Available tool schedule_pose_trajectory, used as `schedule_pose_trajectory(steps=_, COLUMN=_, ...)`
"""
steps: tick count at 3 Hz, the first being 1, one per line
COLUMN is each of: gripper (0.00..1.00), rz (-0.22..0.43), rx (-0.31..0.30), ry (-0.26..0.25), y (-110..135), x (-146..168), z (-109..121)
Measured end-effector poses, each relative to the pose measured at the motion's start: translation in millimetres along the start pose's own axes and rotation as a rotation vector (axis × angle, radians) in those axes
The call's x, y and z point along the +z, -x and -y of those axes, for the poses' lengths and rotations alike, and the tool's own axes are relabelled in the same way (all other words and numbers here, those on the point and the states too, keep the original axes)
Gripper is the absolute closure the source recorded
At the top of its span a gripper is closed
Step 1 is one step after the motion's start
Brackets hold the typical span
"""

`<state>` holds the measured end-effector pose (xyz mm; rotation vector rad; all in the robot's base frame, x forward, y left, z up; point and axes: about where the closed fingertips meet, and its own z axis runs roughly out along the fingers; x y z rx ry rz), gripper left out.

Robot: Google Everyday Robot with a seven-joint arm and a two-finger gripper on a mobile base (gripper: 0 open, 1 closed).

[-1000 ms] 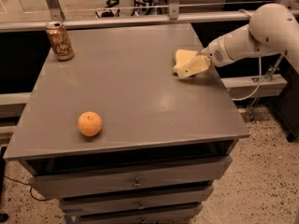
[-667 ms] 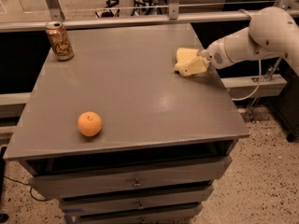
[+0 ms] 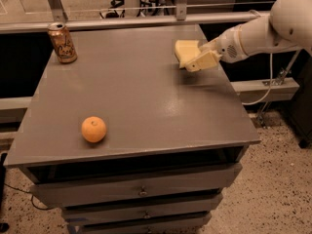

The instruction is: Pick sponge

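Claw (image 3: 191,62) is over the far right part of the tabletop (image 3: 146,96), near the right edge, and it's clamped on the sponge (image 3: 184,48). One pale finger (image 3: 204,60) runs along the sponge's near side, and the other is hidden behind the foam.

The white arm (image 3: 253,33) comes in from the right, beyond the tabletop edge. It slopes down and to the left, so the wrist points the claw leftward across the surface, fairly low and close to flat.

The sponge sticks out of the claw to the left, away from the arm, with its free end tipped up a little and a broad face towards the camera. It looks just clear of the tabletop, with a dark shadow under it, but I wouldn't swear to that. I can't tell which way its long axis runs, since the finger covers part of it.

Well apart from all that, an orange (image 3: 93,129) sits near the front left, and a drinks can (image 3: 62,43) stands upright at the far left corner.
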<state>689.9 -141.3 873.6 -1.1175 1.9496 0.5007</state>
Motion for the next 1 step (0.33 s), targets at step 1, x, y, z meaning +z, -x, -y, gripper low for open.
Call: schedule_pose_trajectory(steps=1, gripper=1.0, rz=0.116, rx=-0.096, ry=0.11, y=44.6, x=-26.3, z=-30.1)
